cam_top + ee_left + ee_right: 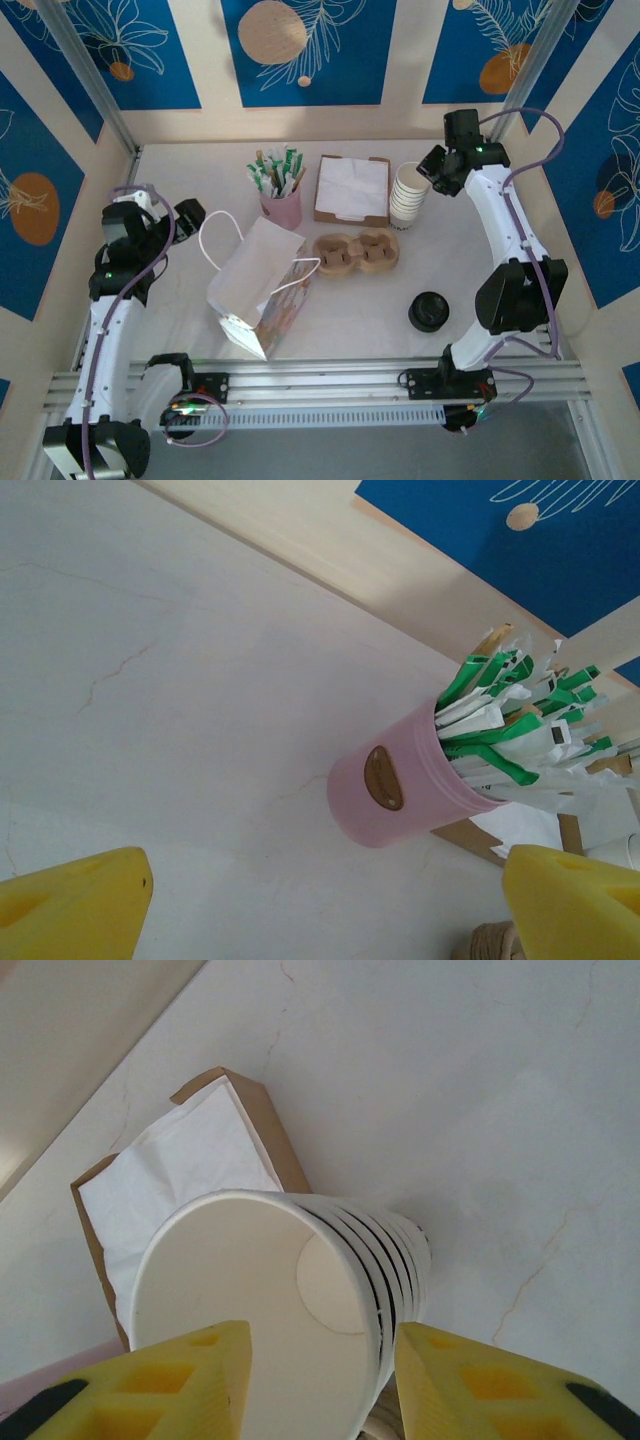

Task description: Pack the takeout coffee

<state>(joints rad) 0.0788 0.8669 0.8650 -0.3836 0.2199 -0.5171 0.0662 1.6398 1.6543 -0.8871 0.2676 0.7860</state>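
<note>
The takeout coffee, a cup capped with a lid, is out of view. A stack of lidless white paper cups stands at the back right, and in the right wrist view the stack has its open top cup facing me. My right gripper is open and straddles the top cup's rim, one yellow finger over the cup's inside and the other outside the stack. My left gripper is open and empty above bare table at the left. A brown pulp carrier lies mid-table.
A white paper bag with handles lies tipped left of the carrier. A loose black lid sits front right. A pink cup of green-and-white packets and a napkin box stand at the back.
</note>
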